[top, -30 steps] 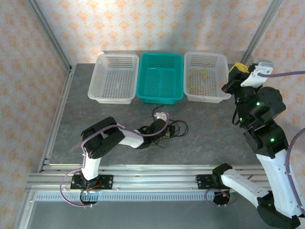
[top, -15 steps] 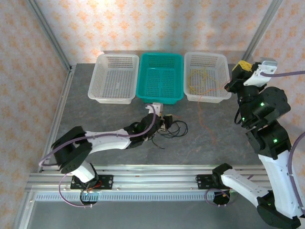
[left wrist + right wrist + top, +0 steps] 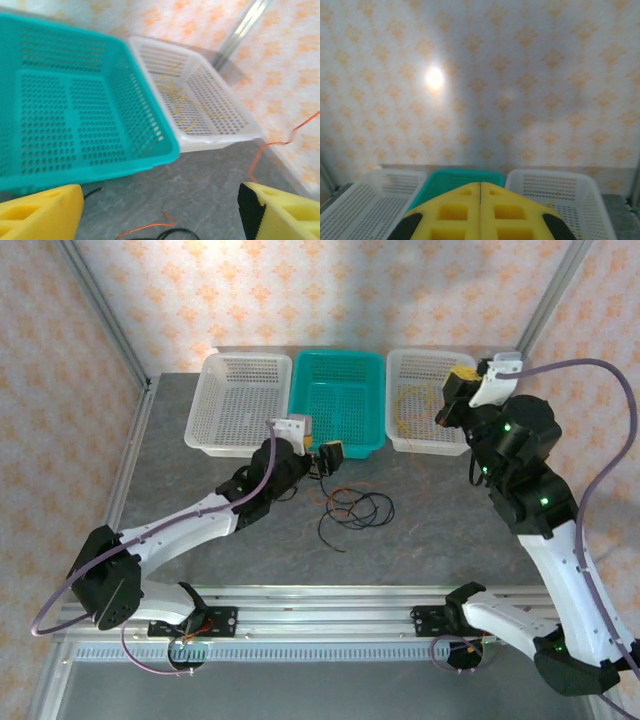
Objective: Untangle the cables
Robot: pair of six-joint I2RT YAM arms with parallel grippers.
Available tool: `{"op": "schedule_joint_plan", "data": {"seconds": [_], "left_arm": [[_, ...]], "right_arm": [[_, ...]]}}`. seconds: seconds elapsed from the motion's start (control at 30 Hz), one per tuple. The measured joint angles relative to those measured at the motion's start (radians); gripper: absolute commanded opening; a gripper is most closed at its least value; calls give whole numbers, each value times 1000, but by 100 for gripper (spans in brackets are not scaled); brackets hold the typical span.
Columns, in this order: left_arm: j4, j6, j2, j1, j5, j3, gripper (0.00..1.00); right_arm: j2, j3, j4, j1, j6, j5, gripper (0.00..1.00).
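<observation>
Left gripper (image 3: 159, 210) gapes wide, empty, before the teal basket (image 3: 142, 125); right gripper (image 3: 480, 197) pressed shut, contents unclear

The grey desk (image 3: 440, 510) carries three baskets in a row. The teal basket (image 3: 360, 445) is flanked by the left white basket (image 3: 235, 445) and the right white basket (image 3: 420, 445). Just in front of the teal basket lie the tangled black cable (image 3: 375, 508) and the orange-brown cable (image 3: 145, 227).

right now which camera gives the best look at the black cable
The top external view: the black cable lies whole in loose loops on the table. The left wrist view catches a short curve of it at the bottom edge. The right wrist view faces the back wall.
</observation>
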Motion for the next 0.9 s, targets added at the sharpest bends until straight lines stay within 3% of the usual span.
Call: {"op": "schedule_joint_plan", "data": {"seconds": [0.6, 0.77, 0.9], "left_arm": [[-8, 137, 130, 2, 423, 290, 78], [-23, 159, 169, 2, 495, 330, 71], [-33, 163, 198, 2, 514, 338, 54]], "right_arm": [[129, 95, -5, 0, 40, -282, 0], [132, 101, -8, 0, 41, -331, 0], [132, 101, -8, 0, 44, -357, 0]]}}
